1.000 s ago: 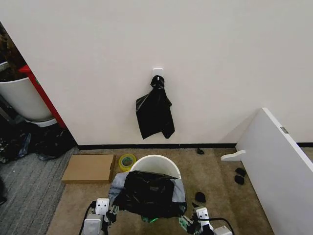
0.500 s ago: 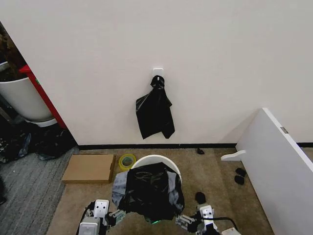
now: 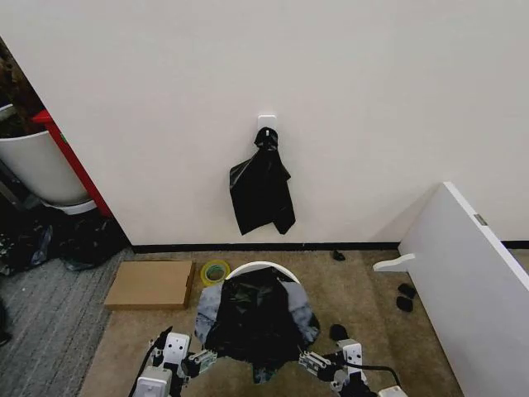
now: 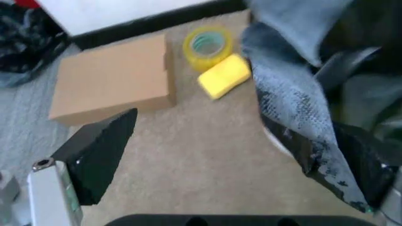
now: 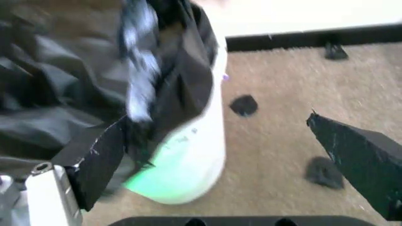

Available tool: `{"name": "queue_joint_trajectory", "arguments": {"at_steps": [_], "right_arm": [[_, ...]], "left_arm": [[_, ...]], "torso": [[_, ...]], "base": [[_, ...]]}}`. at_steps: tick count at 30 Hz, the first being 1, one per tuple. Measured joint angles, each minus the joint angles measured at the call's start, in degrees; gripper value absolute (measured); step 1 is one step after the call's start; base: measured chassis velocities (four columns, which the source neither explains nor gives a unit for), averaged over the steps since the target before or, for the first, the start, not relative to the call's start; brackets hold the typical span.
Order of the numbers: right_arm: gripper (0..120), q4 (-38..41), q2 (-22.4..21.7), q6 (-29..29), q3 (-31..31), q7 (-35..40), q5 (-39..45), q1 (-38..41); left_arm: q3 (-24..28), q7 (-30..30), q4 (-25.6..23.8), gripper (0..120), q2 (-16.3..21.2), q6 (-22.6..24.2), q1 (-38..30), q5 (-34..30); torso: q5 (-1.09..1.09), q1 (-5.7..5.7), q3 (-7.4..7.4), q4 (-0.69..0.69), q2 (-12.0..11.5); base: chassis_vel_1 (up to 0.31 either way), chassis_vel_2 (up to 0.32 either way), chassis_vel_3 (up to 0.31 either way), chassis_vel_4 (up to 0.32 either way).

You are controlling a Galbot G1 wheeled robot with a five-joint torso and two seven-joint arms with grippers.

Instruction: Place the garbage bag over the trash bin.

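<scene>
Brown carpet floor [image 3: 364,285] running to white wall [image 3: 372,91]; cardboard box [image 3: 150,284] and yellow tape roll [image 3: 215,271] lying left of trash bin [image 3: 263,267]. Garbage bag [image 3: 254,318] draping over bin, between both claws. Left claw [image 3: 197,361] and right claw [image 3: 310,362] flanking bag's lower edge; both are open, neither is gripping it.
</scene>
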Motion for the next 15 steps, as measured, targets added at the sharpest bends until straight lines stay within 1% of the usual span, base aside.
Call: {"name": "queue_joint_trajectory", "arguments": {"at_steps": [5,13,15], "right_arm": [[100,-4.6,1.9,-0.5,-1.2,0.4,-0.6,3.0],[100,-9.5,3.2,-0.9,-3.0,0.4,-2.0,6.3],[100,-9.8,3.3,-1.1,-3.0,0.4,-2.2,6.4]], "left_arm": [[0.1,-0.2,5.7,100,-1.3,-3.4,-1.0,1.4],[0.9,1.2,10.3,100,-3.4,-5.5,-1.7,2.0],[1.0,1.3,10.7,100,-3.5,-5.7,-1.8,2.0]], "torso": [[0.0,0.0,0.0,0.0,0.0],[0.01,0.0,0.0,0.0,0.0],[0.01,0.0,0.0,0.0,0.0]], "base": [[0.0,0.0,0.0,0.0],[0.0,0.0,0.0,0.0],[0.0,0.0,0.0,0.0]]}}
